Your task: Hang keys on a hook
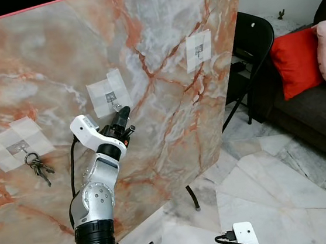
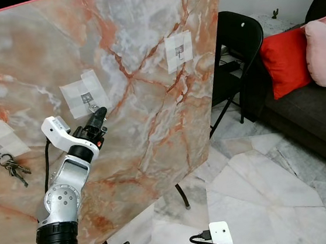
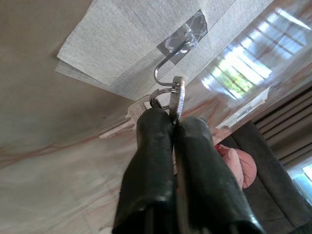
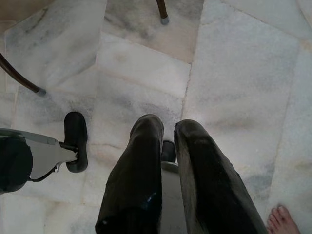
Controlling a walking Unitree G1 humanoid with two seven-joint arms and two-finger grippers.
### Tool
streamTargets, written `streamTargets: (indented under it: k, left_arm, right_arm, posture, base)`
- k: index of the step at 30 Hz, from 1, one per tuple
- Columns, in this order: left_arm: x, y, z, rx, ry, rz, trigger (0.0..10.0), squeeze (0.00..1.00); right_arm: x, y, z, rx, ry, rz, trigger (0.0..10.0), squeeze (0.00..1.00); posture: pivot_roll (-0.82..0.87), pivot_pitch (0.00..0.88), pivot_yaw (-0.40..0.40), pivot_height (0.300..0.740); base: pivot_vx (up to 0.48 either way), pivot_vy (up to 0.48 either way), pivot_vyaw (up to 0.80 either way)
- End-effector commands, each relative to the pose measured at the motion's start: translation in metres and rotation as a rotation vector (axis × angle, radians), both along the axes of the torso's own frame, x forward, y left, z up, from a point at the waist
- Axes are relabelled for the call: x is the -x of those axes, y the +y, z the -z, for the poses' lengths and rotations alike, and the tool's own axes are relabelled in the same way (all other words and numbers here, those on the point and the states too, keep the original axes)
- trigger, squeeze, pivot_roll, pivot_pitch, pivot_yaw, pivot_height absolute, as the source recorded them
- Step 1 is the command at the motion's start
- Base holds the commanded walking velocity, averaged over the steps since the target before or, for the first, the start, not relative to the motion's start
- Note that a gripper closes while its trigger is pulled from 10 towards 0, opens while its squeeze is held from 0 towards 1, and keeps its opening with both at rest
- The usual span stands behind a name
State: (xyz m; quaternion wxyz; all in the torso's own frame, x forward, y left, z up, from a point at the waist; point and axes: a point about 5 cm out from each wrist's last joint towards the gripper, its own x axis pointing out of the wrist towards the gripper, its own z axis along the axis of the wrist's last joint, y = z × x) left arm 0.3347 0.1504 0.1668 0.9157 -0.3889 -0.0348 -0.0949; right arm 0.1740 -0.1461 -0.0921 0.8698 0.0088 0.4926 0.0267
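- Here, the left tool (image 3: 174,122) pinched the keys (image 3: 170,100) against the middle hook (image 3: 168,61) on the marble panel (image 1: 166,98).
- The right tool (image 4: 168,129) hung over the floor (image 4: 234,73), fingers slightly parted.

The left arm (image 1: 97,194) is silver, with rounded jointed segments, a ribbed black cuff low down and a white wrist block. A black cable loops beside it. Its claw (image 1: 122,116) has two long black fingers (image 3: 156,161) with a red mark at the base.
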Motion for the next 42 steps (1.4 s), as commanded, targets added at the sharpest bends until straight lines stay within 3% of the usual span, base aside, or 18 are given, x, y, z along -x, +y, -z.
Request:
streamTargets:
  k: [1, 10, 11, 13, 14, 15, 16, 17, 22, 27, 28, 34, 36, 39, 42]
  left_arm:
    - [-0.001, -0.005, 0.008, -0.010, 0.048, 0.021, 10.0, 1.00]
    - [-0.001, -0.005, 0.010, -0.026, 0.053, 0.007, 10.0, 0.99]
    - [-0.001, -0.004, 0.010, -0.028, 0.055, 0.004, 10.0, 0.88]
    - [-0.002, -0.004, 0.011, -0.031, 0.057, -0.001, 10.0, 0.84]
    - [-0.001, -0.003, 0.011, -0.033, 0.057, -0.002, 10.0, 0.72]
    - [-0.001, -0.003, 0.011, -0.036, 0.057, -0.002, 10.0, 0.22]
    - [-0.001, -0.003, 0.011, -0.038, 0.056, -0.002, 10.0, 0.22]
    - [-0.001, -0.003, 0.011, -0.046, 0.055, -0.002, 10.0, 0.00]
    - [0.000, -0.002, 0.014, -0.071, 0.061, -0.001, 10.0, 0.00]
    - [0.009, -0.002, 0.023, -0.164, 0.059, 0.037, 10.0, 0.00]
    - [0.015, 0.001, 0.028, -0.222, 0.059, 0.056, 10.0, 0.00]
    - [0.034, 0.007, 0.040, -0.286, 0.070, 0.099, 10.0, 0.00]
    - [0.049, 0.012, 0.052, -0.395, 0.099, 0.141, 10.0, 0.00]
    - [0.062, 0.017, 0.066, -0.486, 0.142, 0.175, 10.0, 0.00]
    - [0.065, 0.019, 0.072, -0.522, 0.161, 0.182, 10.0, 0.00]
  right_arm:
    - [0.001, 0.001, 0.001, -0.001, 0.009, 0.003, 10.0, 0.00]
    - [0.001, 0.001, 0.001, -0.001, 0.010, 0.005, 10.0, 0.00]
    - [0.001, 0.001, 0.001, -0.001, 0.009, 0.005, 10.0, 0.00]
    - [0.001, 0.001, 0.001, -0.002, 0.009, 0.006, 10.0, 0.00]
    - [0.001, 0.001, 0.001, -0.002, 0.009, 0.006, 10.0, 0.00]
    - [0.001, 0.001, 0.001, -0.002, 0.009, 0.006, 10.0, 0.00]
    - [0.001, 0.001, 0.001, -0.002, 0.009, 0.006, 10.0, 0.00]
    - [0.001, 0.001, 0.001, -0.002, 0.009, 0.007, 10.0, 0.00]
    - [0.001, 0.001, 0.001, -0.002, 0.010, 0.006, 10.0, 0.00]
    - [0.001, 0.001, 0.001, -0.001, 0.011, 0.005, 10.0, 0.00]
    - [0.002, 0.001, 0.001, -0.001, 0.011, 0.005, 10.0, 0.00]
    - [0.002, 0.001, 0.001, 0.000, 0.012, 0.005, 10.0, 0.00]
    - [0.002, 0.000, 0.001, 0.000, 0.013, 0.005, 10.0, 0.00]
    - [0.003, 0.000, 0.001, 0.001, 0.015, 0.004, 10.0, 0.00]
    - [0.003, 0.000, 0.002, 0.001, 0.015, 0.004, 10.0, 0.00]
  posture:
    - [0.00, 0.000, -0.018, 0.740]
    - [0.00, 0.000, -0.016, 0.740]
    - [0.00, 0.000, -0.016, 0.740]
    - [0.00, 0.000, -0.016, 0.740]
    - [0.00, 0.000, -0.016, 0.740]
    - [0.00, 0.000, -0.016, 0.740]
    - [0.00, 0.000, -0.016, 0.740]
    - [0.00, 0.000, -0.016, 0.740]
    - [0.00, 0.000, -0.016, 0.740]
    - [0.00, 0.000, -0.015, 0.740]
    - [0.00, 0.000, -0.014, 0.740]
    - [0.00, 0.000, -0.012, 0.740]
    - [0.01, 0.000, -0.012, 0.740]
    - [0.01, 0.000, -0.009, 0.740]
    - [0.01, 0.000, -0.009, 0.740]
  base:
    - [0.000, 0.000, 0.00]
    - [0.000, 0.000, 0.00]
    - [0.000, 0.000, 0.00]
    - [0.000, 0.000, 0.00]
    - [0.000, 0.000, 0.00]
    - [0.000, 0.000, 0.00]
    - [0.000, 0.000, 0.00]
    - [0.000, 0.000, 0.00]
    - [0.000, 0.000, 0.00]
    - [0.000, 0.000, 0.00]
    - [0.000, 0.000, 0.00]
    - [0.000, 0.000, 0.00]
    - [0.000, 0.000, 0.00]
    - [0.000, 0.000, 0.00]
    - [0.000, 0.000, 0.00]
